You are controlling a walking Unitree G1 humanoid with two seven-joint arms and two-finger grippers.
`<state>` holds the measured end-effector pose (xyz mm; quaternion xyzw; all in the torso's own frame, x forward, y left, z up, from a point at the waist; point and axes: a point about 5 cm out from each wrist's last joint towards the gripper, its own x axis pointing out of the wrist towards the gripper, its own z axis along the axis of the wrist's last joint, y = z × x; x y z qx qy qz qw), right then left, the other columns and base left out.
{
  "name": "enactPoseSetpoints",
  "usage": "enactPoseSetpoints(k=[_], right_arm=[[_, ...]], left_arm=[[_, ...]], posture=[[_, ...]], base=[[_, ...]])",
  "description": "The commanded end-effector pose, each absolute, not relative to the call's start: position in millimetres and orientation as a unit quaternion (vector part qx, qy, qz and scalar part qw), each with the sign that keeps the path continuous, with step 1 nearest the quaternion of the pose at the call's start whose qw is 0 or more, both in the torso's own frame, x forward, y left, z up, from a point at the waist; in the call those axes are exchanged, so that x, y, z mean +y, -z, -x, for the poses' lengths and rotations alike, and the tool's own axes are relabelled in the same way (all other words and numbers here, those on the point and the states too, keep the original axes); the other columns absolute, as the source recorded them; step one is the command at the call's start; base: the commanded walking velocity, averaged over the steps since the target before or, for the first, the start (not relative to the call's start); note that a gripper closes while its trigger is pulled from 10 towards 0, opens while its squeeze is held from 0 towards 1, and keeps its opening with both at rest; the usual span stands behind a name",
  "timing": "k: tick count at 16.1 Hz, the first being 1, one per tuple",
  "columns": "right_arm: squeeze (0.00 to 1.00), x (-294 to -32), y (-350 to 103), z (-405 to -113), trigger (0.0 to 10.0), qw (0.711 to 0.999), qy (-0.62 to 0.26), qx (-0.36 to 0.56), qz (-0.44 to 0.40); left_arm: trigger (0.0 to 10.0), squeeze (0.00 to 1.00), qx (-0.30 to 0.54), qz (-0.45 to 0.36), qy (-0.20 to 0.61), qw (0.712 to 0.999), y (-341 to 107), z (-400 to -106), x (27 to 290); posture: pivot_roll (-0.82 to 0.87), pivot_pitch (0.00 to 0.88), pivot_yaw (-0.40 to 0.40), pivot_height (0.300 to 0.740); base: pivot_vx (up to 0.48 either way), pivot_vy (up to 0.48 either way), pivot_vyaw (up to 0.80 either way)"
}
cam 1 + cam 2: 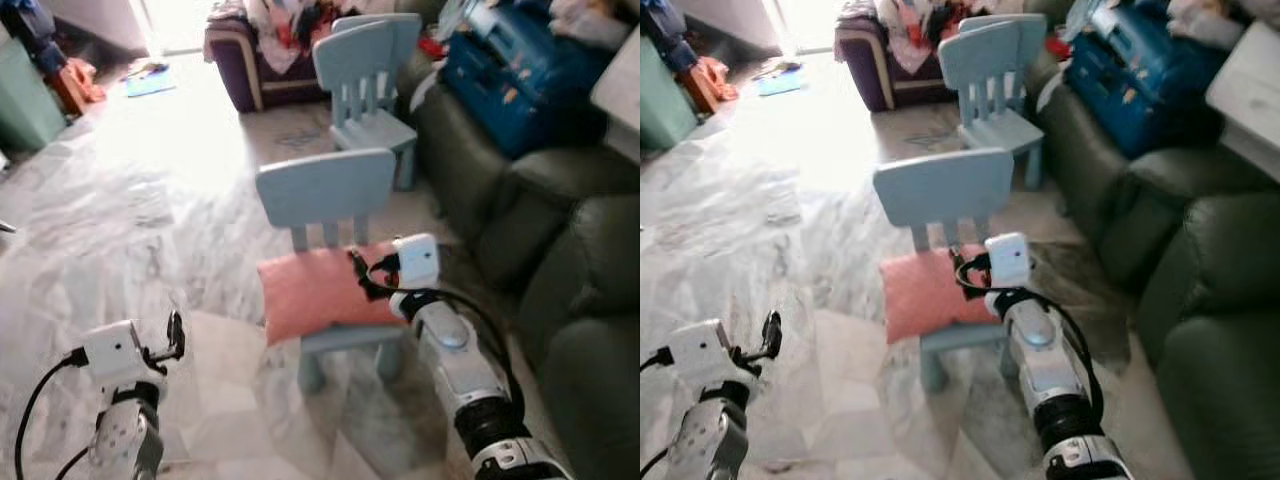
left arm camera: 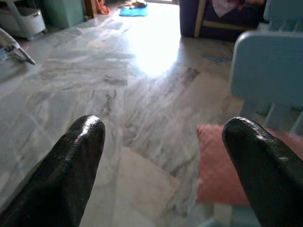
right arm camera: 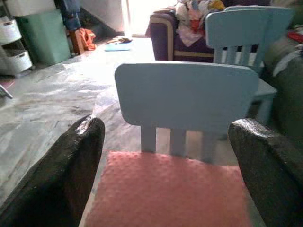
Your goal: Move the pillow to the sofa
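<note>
Pillow (image 1: 315,290): pink, lying flat on the seat of the near pale blue chair (image 1: 327,188), its edges overhanging the seat at 9 o'clock. Not lifted.

Right gripper (image 1: 362,275): positioned over the pillow's 3 o'clock edge, directly in front of the chair back. In the right wrist view its fingers (image 3: 61,175) stand wide apart, with the pillow's surface between and below them. Contact with the pillow cannot be confirmed.

Left gripper (image 1: 176,335): held above the marble floor (image 1: 120,220) at 8 o'clock of the chair, well apart from the pillow, fingers spread wide and holding nothing.

Sofa (image 1: 560,250): dark green, at 3 o'clock of the chair, with a blue suitcase (image 1: 515,70) on its far end.

A second blue chair (image 1: 365,75) stands at 12 o'clock, beyond the first.
</note>
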<state>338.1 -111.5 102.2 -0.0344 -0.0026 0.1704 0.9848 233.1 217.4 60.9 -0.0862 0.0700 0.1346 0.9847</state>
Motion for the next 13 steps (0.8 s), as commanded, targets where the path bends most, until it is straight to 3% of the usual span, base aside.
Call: enactPoseSetpoints(k=[1, 8, 13], right_arm=[[0.0, -118.5, -102.0, -337.9, 10.0, 0.986, -0.161, -0.002, 0.038], [0.0, -116.4, -102.3, -337.9, 10.0, 0.986, -0.162, -0.002, 0.037], [0.0, -115.8, -102.3, -338.1, 10.0, 0.986, -0.163, -0.002, 0.037]], left_arm=[[10.0, 0.0, 0.072, 0.092, -0.141, 0.983, -58.8, -229.7, 217.0], [10.0, 0.0, 0.071, 0.087, -0.142, 0.983, -59.9, -230.6, 216.3], [10.0, 0.0, 0.072, 0.087, -0.142, 0.983, -60.6, -231.4, 217.5]], posture=[[-0.12, 0.093, 0.079, 0.74], [-0.12, 0.095, 0.078, 0.74], [-0.12, 0.094, 0.079, 0.74]], base=[[0.0, 0.0, 0.0], [0.0, 0.0, 0.0], [0.0, -0.278, 0.0]])
